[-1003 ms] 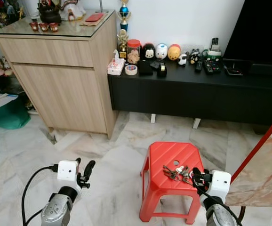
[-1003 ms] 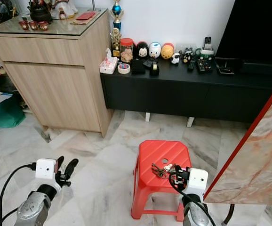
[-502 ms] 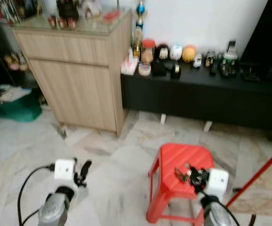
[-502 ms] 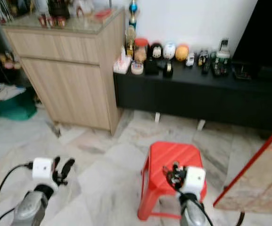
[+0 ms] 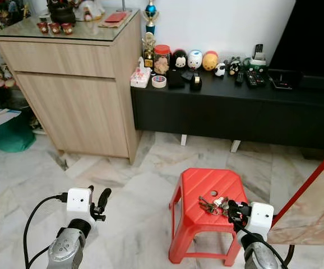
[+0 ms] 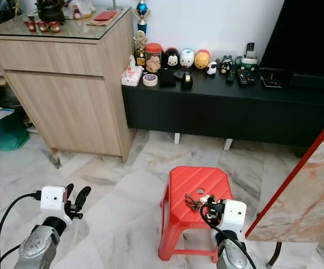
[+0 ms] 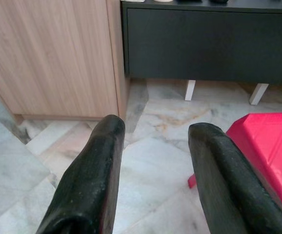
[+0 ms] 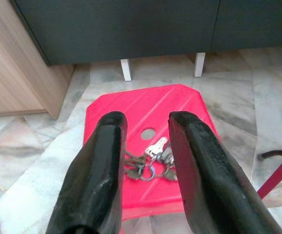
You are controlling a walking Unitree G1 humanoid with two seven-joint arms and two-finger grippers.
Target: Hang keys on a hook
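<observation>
At the upper left of the head view stands a light wooden cabinet (image 5: 75, 84) with a glass top carrying small ornaments. Low at the left, the left gripper (image 5: 97, 203) hangs above the marble floor (image 5: 134, 190), its two black fingers (image 7: 90, 180) spread well apart and holding nothing; its wrist view looks past them at the cabinet's side and the floor.

Along the upper middle and right runs a long black TV console (image 5: 229, 109), its top lined with a trophy, a jar, round toy figures, a tape roll and remote controls.

Right of centre in the lower half sits a red plastic stool (image 5: 207, 210) on the floor. A bunch of keys (image 5: 211, 205) lies on its seat, near the front right edge and just beside the seat's round hole.

The right gripper (image 5: 233, 209) hovers at that edge of the stool, just beside the keys; in its wrist view the fingers (image 8: 99, 170) are parted and empty, with the keys (image 8: 151, 161) seen between them on the seat.

At the far right leans a marble-patterned panel (image 5: 313, 207) with a red edge.
</observation>
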